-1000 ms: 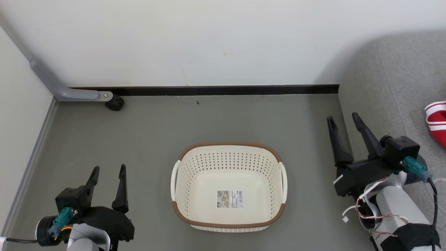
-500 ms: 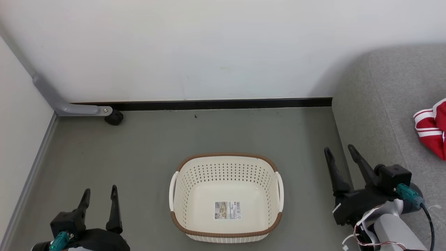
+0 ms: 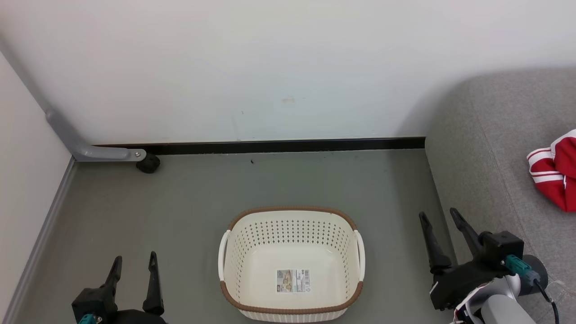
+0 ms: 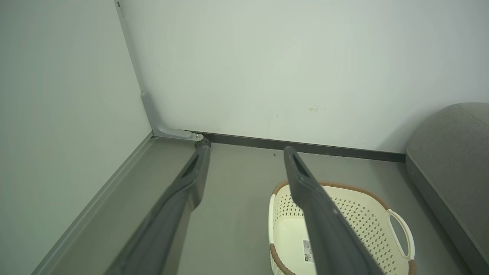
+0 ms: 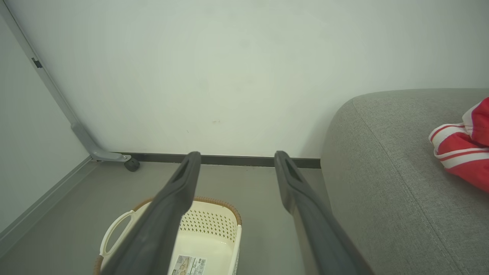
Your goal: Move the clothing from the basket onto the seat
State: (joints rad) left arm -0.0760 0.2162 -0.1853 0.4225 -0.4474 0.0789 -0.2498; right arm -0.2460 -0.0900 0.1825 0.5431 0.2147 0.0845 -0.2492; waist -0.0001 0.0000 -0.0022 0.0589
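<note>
Basket (image 3: 290, 209) sat empty, clothing (image 3: 555, 173) on seat (image 3: 486, 148) at three o'clock; my left gripper (image 3: 135, 257) and right gripper (image 3: 437, 213) spread, empty: seemingly nothing left to lift.

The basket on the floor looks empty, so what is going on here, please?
Nothing is being handled at this moment. The basket stands on the grey floor with a paper label inside and no clothes. The red clothing with white stripes lies on the grey seat to the right. The left gripper and the right gripper are open and hold nothing, one on each side of the basket. The job looks done.
</note>
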